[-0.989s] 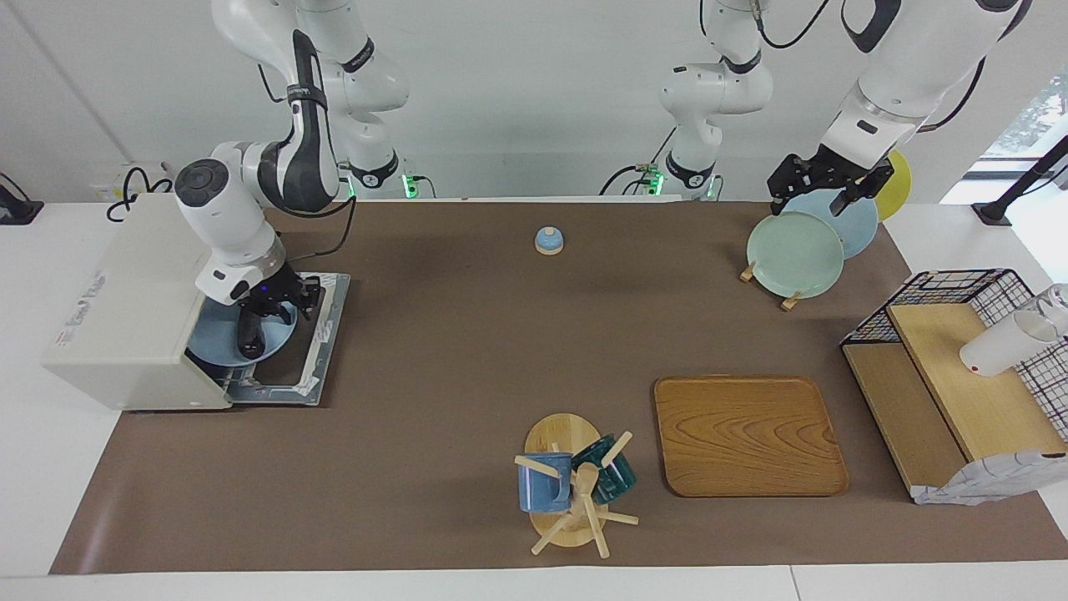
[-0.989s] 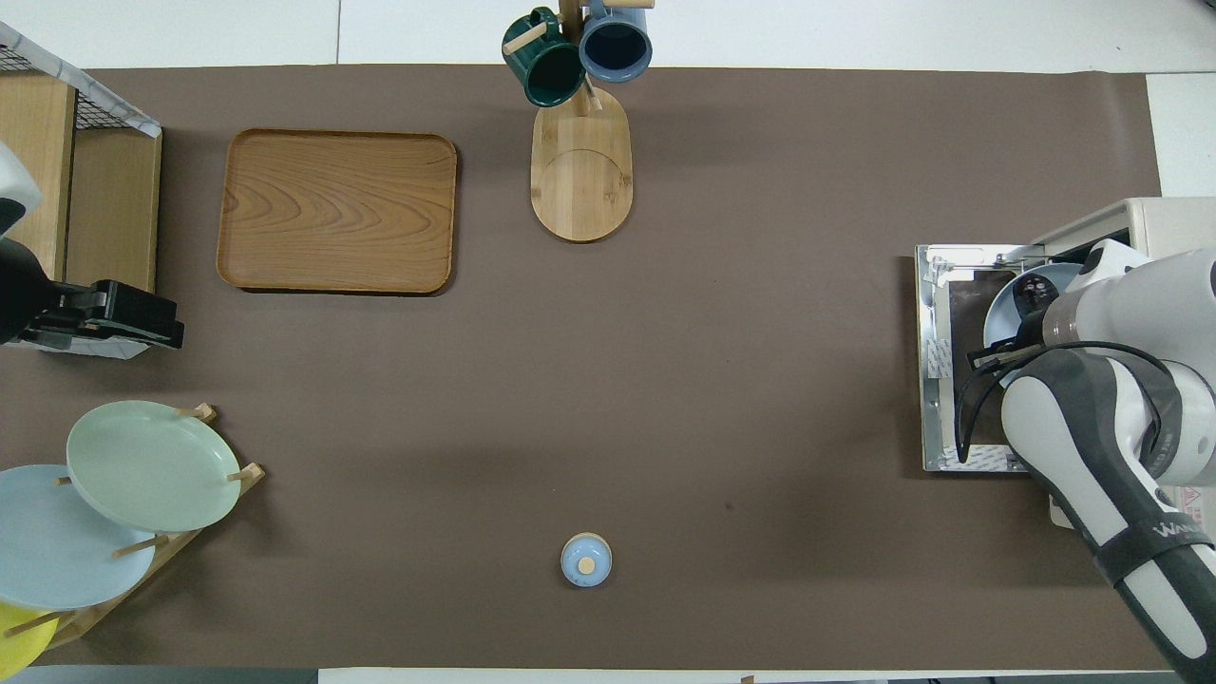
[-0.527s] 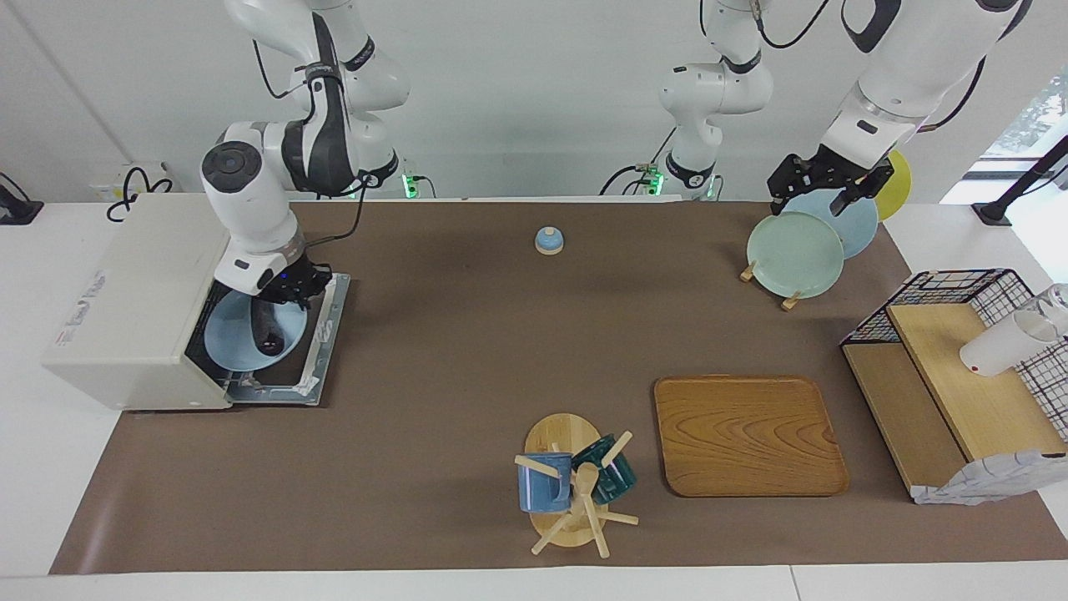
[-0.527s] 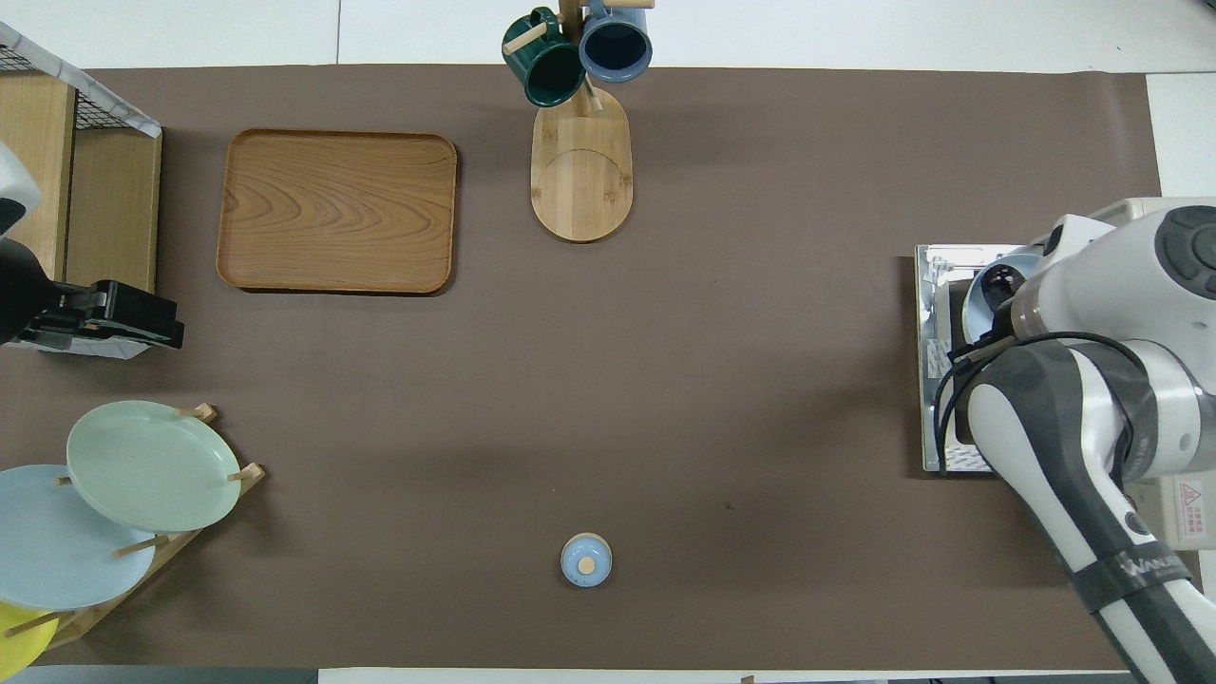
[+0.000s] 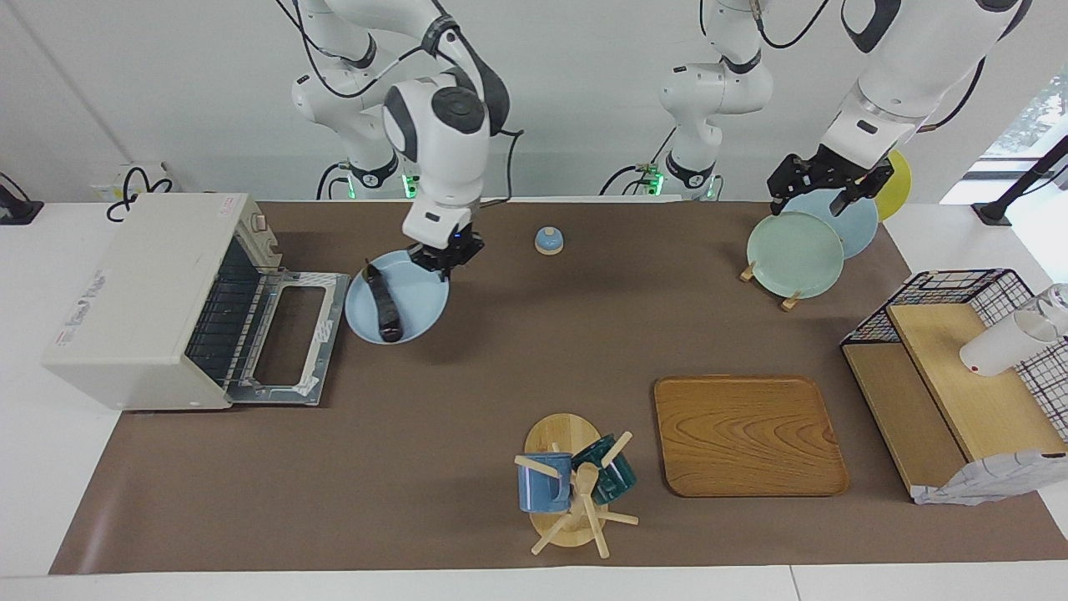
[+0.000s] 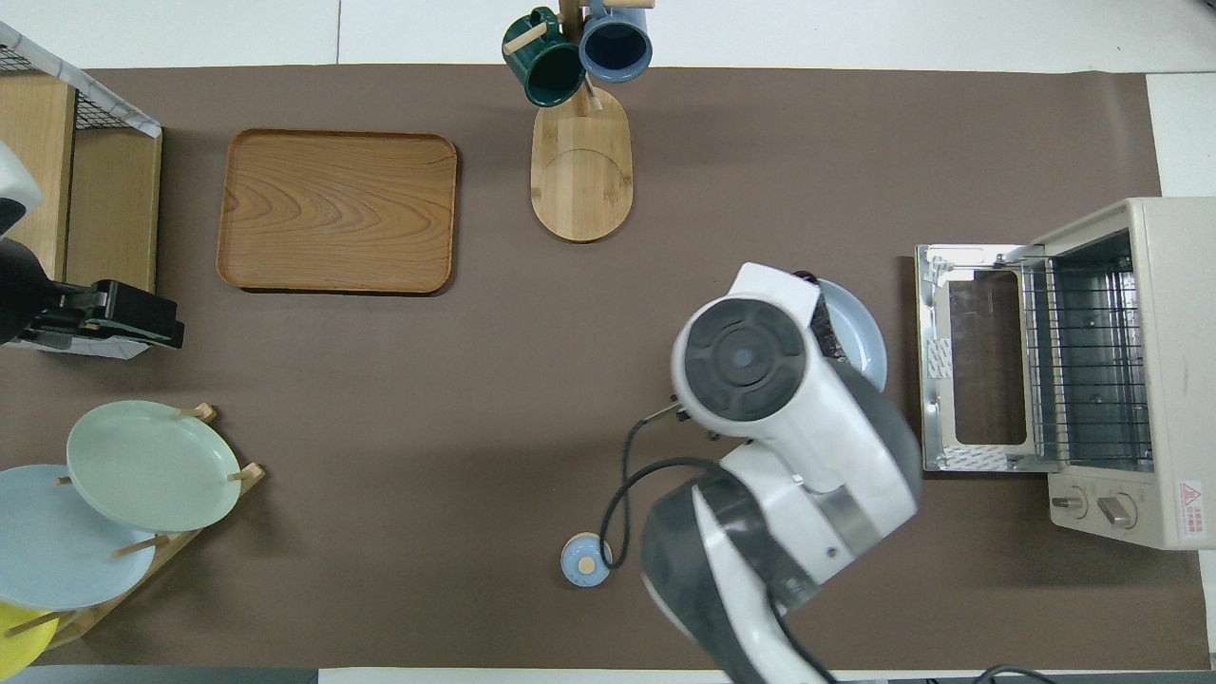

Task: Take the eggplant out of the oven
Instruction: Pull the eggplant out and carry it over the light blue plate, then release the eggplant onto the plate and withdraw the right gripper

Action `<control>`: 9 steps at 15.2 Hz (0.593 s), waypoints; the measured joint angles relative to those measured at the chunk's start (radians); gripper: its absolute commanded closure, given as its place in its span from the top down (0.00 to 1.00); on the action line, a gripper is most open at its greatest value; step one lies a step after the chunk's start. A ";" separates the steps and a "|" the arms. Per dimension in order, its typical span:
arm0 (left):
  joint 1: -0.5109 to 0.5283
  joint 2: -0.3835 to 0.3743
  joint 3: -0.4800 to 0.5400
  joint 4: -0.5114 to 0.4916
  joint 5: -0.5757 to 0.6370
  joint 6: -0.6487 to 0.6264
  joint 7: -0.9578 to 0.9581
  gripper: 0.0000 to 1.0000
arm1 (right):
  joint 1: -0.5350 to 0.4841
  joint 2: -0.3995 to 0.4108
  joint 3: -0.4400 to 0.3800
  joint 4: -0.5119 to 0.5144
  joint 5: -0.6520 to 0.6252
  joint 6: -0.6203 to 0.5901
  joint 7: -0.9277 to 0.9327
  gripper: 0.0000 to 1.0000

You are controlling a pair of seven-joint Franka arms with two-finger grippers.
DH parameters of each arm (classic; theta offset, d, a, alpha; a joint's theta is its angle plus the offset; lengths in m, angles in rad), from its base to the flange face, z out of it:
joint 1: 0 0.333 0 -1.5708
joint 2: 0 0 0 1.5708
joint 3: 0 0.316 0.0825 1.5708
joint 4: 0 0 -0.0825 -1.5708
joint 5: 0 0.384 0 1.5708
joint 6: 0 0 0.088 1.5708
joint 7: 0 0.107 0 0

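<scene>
The dark eggplant point(image 5: 384, 305) lies on a light blue plate point(image 5: 417, 292), outside the off-white oven point(image 5: 142, 292). My right gripper point(image 5: 442, 255) is shut on the plate's rim and holds it well above the mat, in front of the oven's dropped door point(image 5: 292, 334). The oven's wire rack point(image 6: 1083, 361) is bare. From overhead the right arm covers part of the eggplant, and only an edge of the plate point(image 6: 860, 337) shows beside the oven point(image 6: 1168, 361). My left gripper point(image 5: 813, 196) waits open over the plate rack.
A plate rack point(image 5: 793, 250) with green, blue and yellow plates stands at the left arm's end. A small blue lid point(image 5: 548, 240) sits near the robots. A wooden tray point(image 5: 747, 434), a mug tree point(image 5: 576, 488) and a wire shelf point(image 5: 951, 367) lie farther out.
My right gripper has pulled the plate with the eggplant out of the oven and carried it toward the middle of the table. The left arm has not moved.
</scene>
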 measured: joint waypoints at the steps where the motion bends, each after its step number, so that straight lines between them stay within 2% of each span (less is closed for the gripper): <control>1: 0.000 0.000 0.000 0.000 0.000 0.000 0.000 1.00 | 0.045 0.031 0.001 0.029 0.000 0.006 0.055 0.00; 6: 0.000 0.000 0.000 0.000 0.000 0.000 0.000 1.00 | 0.148 0.245 0.007 0.225 0.000 0.055 0.213 0.00; 9: 0.000 0.000 0.000 0.000 0.000 0.000 0.000 1.00 | 0.164 0.336 0.016 0.235 0.031 0.197 0.229 0.00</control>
